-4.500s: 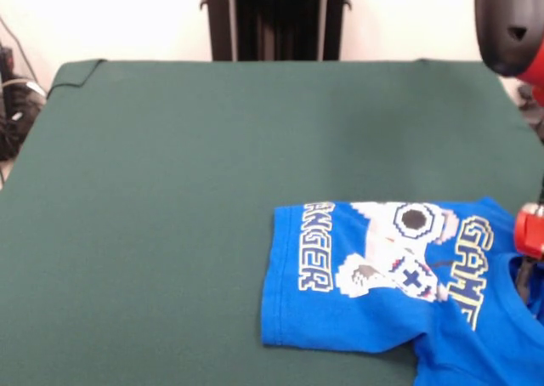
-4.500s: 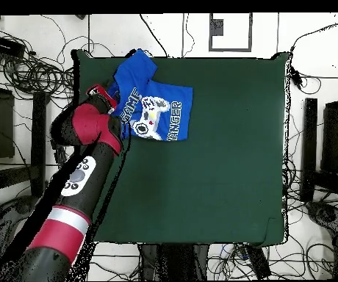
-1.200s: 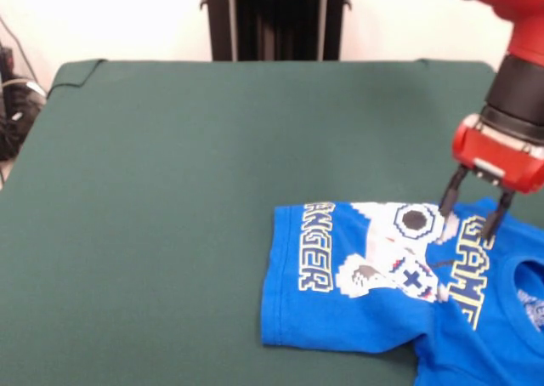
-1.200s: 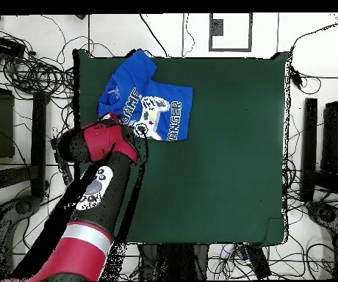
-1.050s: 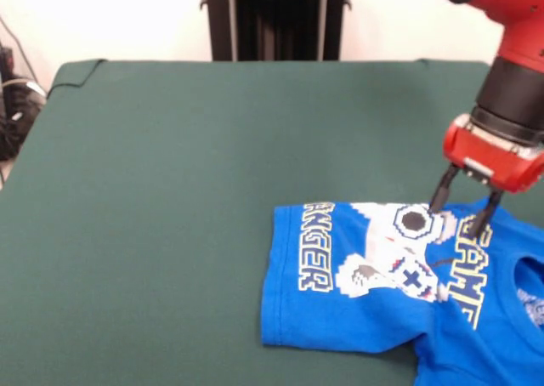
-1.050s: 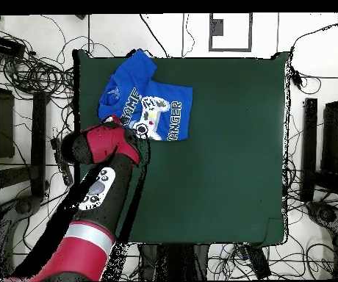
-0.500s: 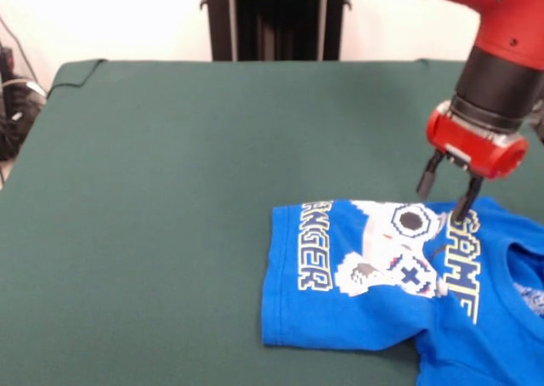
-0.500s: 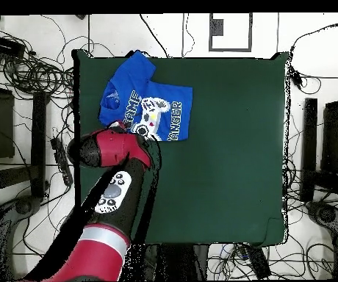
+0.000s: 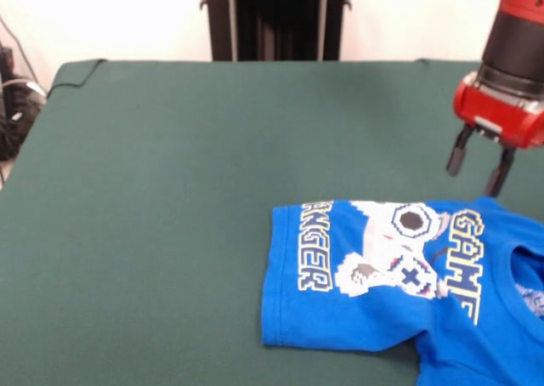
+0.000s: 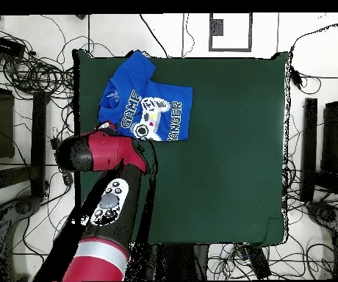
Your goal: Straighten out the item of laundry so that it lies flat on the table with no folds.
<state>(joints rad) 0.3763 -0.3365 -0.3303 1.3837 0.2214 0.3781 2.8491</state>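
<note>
The item of laundry (image 9: 391,292) is a bright blue T-shirt that lies print-up at the near right of the table (image 9: 170,148), running off the picture's right and bottom edges. Its hem points left and its collar right. The lettering is cut off at its straight far edge. My gripper (image 9: 473,178) hangs open and empty just above the table, behind the shirt's far edge near the word GAME, not touching it. In the overhead view the shirt (image 10: 148,103) lies at the table's (image 10: 231,147) far left corner, and the red arm (image 10: 102,150) covers the gripper.
The black pedestal (image 9: 276,16) stands behind the table's far edge. Cables (image 9: 13,105) lie off the left side. In the overhead view, cables (image 10: 32,70) and dark stands (image 10: 309,147) surround the table, and the shirt lies close to the table's left and far edges.
The gripper, earlier low at the shirt's collar, has risen; over the last half second it moved right and slightly away from the shirt. The shirt has not visibly moved.
</note>
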